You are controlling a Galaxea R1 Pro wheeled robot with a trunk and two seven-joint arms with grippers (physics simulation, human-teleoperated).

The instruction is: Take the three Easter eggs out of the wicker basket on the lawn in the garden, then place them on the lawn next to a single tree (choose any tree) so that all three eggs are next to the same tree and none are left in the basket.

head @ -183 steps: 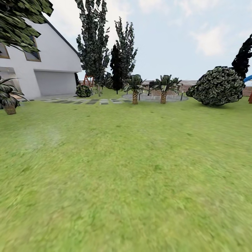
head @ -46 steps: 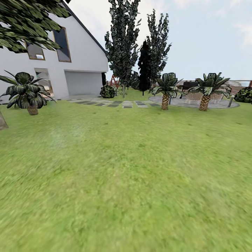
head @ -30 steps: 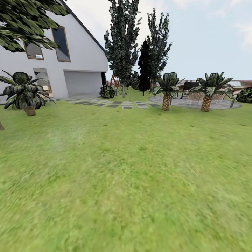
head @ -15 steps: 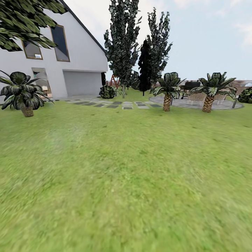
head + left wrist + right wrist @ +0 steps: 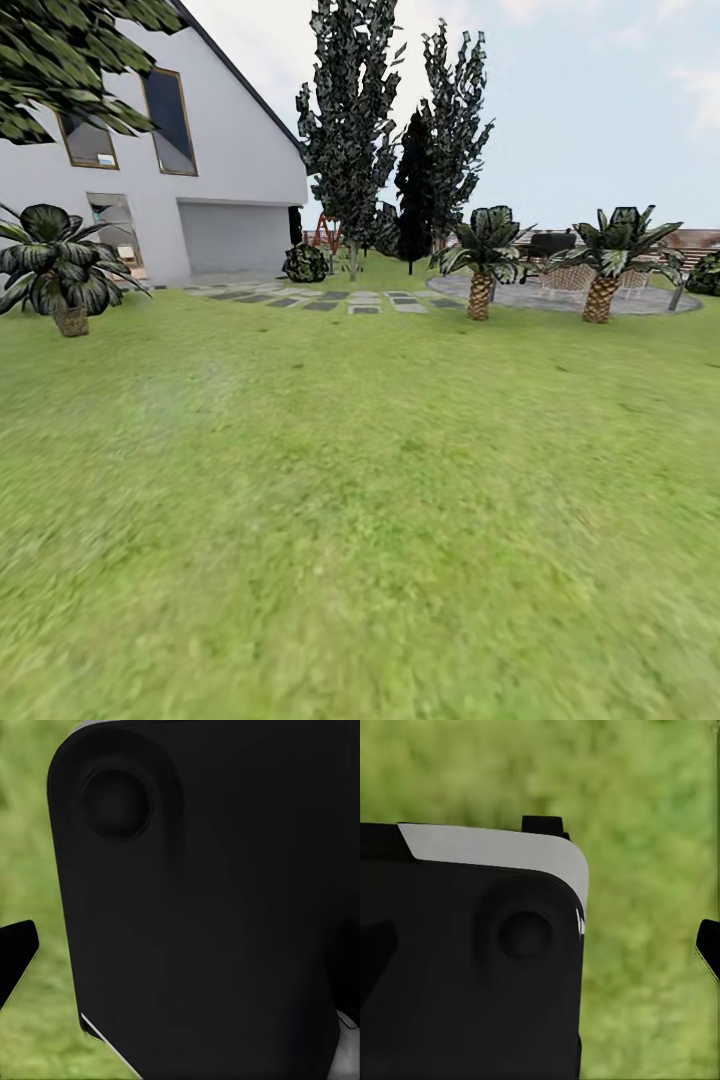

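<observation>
In the left wrist view, a big black robot part (image 5: 202, 900) has smooth rounded corners and a round dent near one corner, and a thin pale line runs along one edge. A small black pointed piece (image 5: 16, 960) pokes in at the side. In the right wrist view, a black block (image 5: 465, 967) has a round knob near its upper right corner, a light grey strip along its edge and a small black tab sticking up above it.
</observation>
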